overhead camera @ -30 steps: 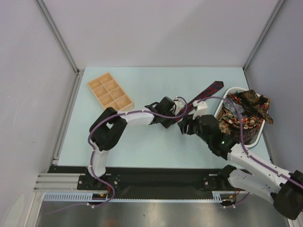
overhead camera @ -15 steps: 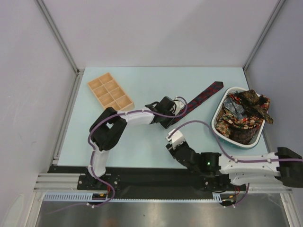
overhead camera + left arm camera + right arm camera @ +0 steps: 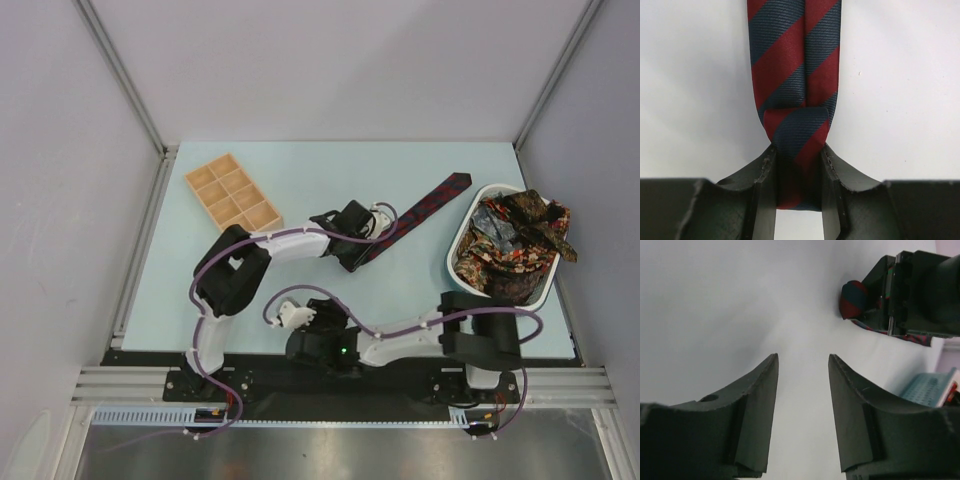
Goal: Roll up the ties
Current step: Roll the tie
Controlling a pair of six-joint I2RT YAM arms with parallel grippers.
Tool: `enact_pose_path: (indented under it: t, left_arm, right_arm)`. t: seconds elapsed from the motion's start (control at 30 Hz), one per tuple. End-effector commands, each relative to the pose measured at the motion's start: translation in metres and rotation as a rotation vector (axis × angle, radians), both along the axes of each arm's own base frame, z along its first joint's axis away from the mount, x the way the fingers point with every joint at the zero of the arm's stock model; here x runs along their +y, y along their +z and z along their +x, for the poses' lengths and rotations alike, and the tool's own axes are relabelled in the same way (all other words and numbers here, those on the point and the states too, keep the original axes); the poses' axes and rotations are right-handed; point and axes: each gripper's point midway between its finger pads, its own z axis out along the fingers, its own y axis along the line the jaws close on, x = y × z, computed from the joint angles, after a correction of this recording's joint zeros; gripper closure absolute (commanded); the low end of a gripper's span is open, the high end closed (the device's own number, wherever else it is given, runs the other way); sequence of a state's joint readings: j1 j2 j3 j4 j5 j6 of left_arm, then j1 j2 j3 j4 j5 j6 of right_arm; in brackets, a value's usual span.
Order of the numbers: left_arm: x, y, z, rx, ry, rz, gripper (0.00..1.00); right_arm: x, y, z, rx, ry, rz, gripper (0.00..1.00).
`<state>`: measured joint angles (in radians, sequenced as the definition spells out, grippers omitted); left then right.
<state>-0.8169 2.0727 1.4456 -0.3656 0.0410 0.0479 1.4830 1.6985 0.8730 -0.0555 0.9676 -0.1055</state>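
A dark navy tie with red diagonal stripes lies stretched on the table, running from the middle toward the back right. My left gripper is shut on its near end, which is folded over between the jaws. The rest of the tie runs straight away from the fingers. My right gripper is open and empty, low over the near edge of the table. In the right wrist view it faces the left gripper and the tie's rolled end from a distance.
A white basket at the right holds a heap of several patterned ties in dark red, brown and gold. A wooden compartment tray stands at the back left. The right arm lies folded along the table's near edge.
The right arm has swung away from the tie and the left gripper, down and to the left along the near edge. The left gripper has stayed on the tie's end.
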Motion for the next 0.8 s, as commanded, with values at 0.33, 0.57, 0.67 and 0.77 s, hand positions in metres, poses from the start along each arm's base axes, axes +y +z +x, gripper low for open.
enact_pose_path:
  t: [0.33, 0.57, 0.67, 0.77]
  left_arm:
    - [0.033, -0.032, -0.036, 0.244, 0.066, 0.202, 0.67]
    - [0.039, -0.029, -0.047, 0.311, 0.069, 0.244, 0.67]
    - [0.040, -0.028, -0.049, 0.324, 0.067, 0.251, 0.67]
    - [0.041, -0.029, -0.051, 0.337, 0.066, 0.261, 0.67]
  right_arm:
    - [0.000, -0.019, 0.078, -0.070, -0.215, -0.305, 0.48]
    - [-0.002, -0.028, 0.094, -0.067, -0.227, -0.363, 0.44]
    - [-0.003, -0.031, 0.098, -0.075, -0.223, -0.391, 0.42]
    - [-0.003, -0.034, 0.100, -0.072, -0.221, -0.415, 0.42]
